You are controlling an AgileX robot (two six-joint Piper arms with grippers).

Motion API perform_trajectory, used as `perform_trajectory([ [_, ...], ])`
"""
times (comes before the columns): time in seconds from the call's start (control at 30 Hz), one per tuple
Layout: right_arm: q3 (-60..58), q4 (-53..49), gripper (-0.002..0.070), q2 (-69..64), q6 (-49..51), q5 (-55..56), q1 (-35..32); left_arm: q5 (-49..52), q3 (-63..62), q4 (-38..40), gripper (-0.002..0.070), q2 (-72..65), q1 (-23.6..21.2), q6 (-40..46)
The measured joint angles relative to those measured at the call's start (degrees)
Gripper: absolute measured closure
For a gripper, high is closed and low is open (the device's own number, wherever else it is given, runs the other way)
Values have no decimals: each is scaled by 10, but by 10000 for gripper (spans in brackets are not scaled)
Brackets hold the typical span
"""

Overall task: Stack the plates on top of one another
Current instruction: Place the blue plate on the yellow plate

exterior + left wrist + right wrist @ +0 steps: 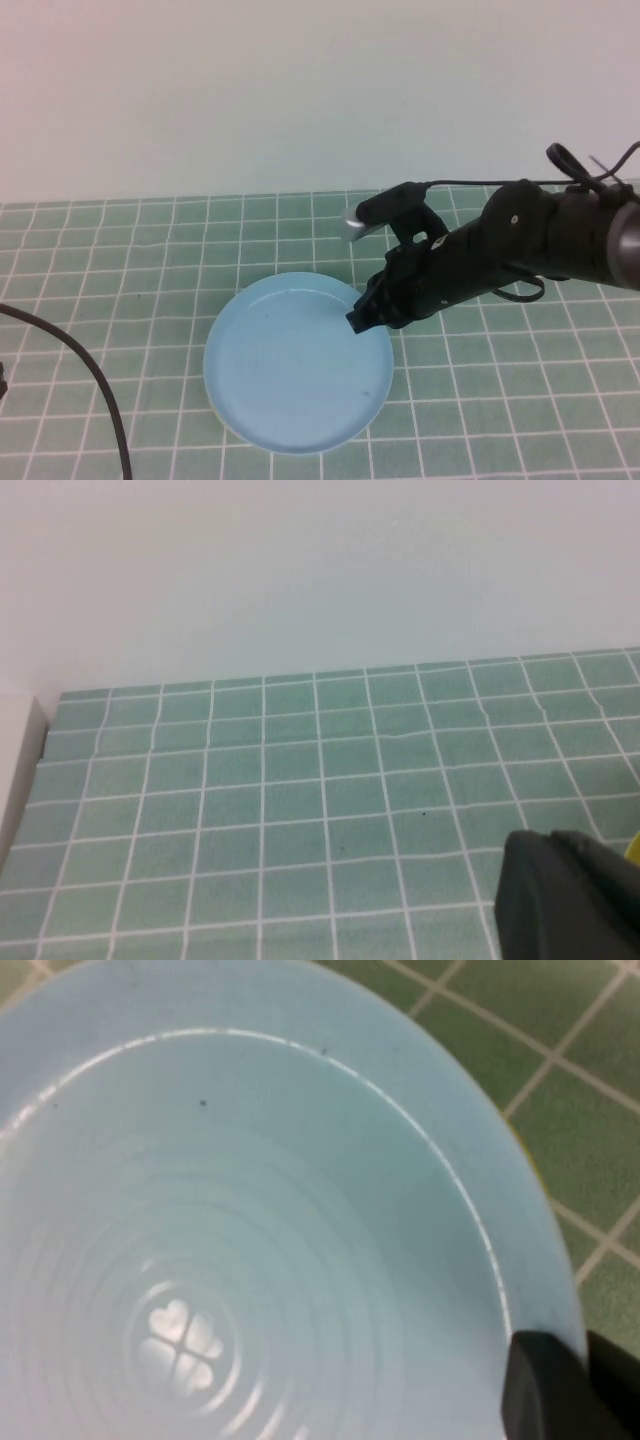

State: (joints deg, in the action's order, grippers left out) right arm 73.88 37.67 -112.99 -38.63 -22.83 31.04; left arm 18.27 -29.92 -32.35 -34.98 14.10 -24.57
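Right gripper (364, 313) sits at the right rim of the blue plate (290, 365), fingertips on the plate's edge. In the right wrist view one dark fingertip (560, 1390) lies at the rim, above the inner slope; the fingers are pinched on the rim.

Blue plate is held up off the green grid mat (120, 260), near the middle of the table, clover mark (183, 1345) at its centre. A thin yellowish sliver shows just beneath its rim in the wrist view, possibly a second plate underneath; not certain.

Left gripper (570, 895): only a dark corner shows in its own view, over bare mat, away from the plate. Its fingers are shut on nothing.

Handling judgement: plate looks rigid, glossy, light plastic, likely slippery. Best hold is a pinch across the raised rim, as it offers no other purchase.
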Motion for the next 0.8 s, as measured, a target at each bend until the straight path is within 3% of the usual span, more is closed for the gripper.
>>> perform_trajectory([
  [0.47,5,-1,647,-19,3,50,0,0,0,0,675,0,0,-16],
  [0.57,6,-1,584,-19,3,44,0,0,0,-1,675,0,0,-16],
  [0.73,6,-1,393,-19,2,32,0,-2,0,-3,675,0,0,-16],
  [0.8,6,-1,369,-19,7,28,0,-2,0,-5,675,0,0,-16],
])
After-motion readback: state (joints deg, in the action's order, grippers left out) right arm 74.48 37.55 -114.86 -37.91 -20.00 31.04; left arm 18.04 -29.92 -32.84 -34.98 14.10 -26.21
